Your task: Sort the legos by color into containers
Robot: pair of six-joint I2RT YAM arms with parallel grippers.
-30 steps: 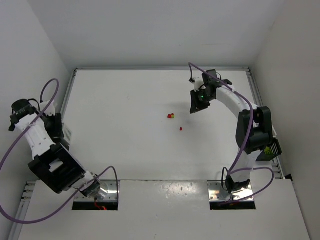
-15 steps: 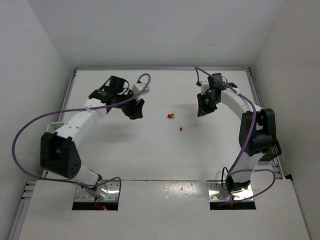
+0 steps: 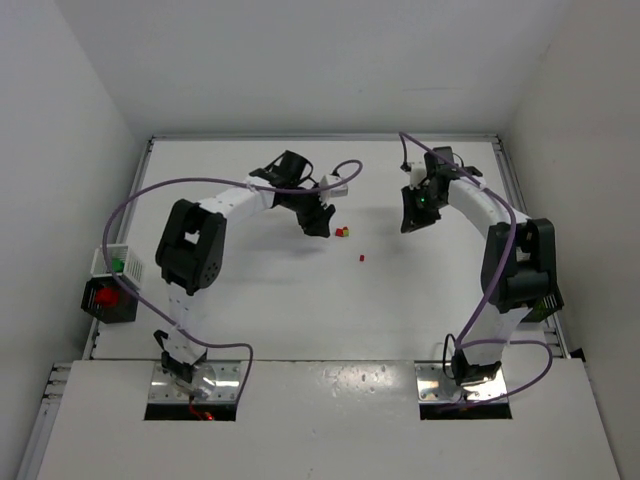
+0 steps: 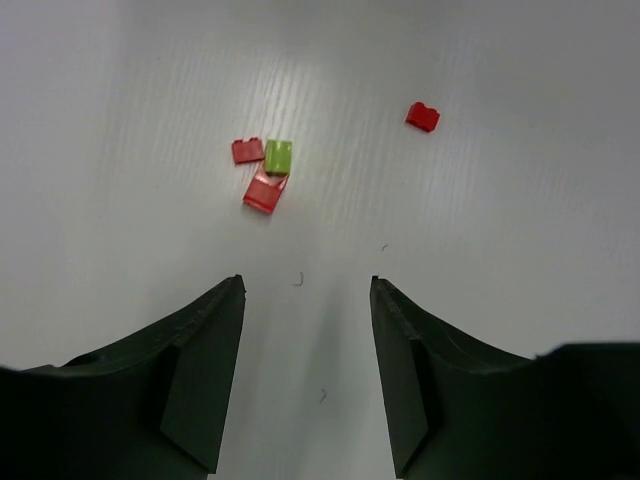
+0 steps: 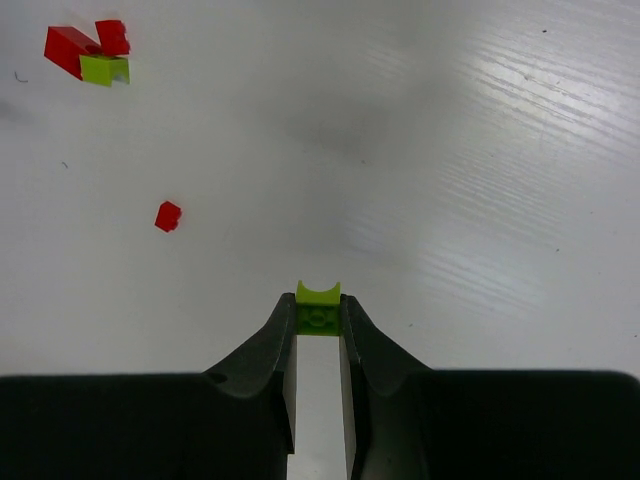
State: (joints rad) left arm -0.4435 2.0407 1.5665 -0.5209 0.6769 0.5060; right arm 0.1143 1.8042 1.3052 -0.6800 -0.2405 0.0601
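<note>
A small cluster of legos (image 3: 342, 232) lies mid-table: two red bricks (image 4: 264, 192) and one lime brick (image 4: 278, 156). A single red brick (image 3: 361, 258) lies apart from it, also in the left wrist view (image 4: 422, 116) and the right wrist view (image 5: 167, 215). My left gripper (image 3: 318, 222) is open and empty just left of the cluster (image 4: 305, 285). My right gripper (image 3: 412, 218) is shut on a lime brick (image 5: 318, 305), held above the table to the right of the cluster (image 5: 95, 55). A white ribbed container (image 3: 128, 265) with a green piece in it stands at the far left edge.
A dark open container (image 3: 108, 297) with a red item inside sits just in front of the white container. White walls close in the table at the back and on both sides. Grey metal plates (image 3: 190, 385) with wiring lie at the arm bases.
My left arm has swung from the near left corner across to the middle, ending beside the cluster and uncovering the container at the left edge. My right gripper has shifted slightly right.
</note>
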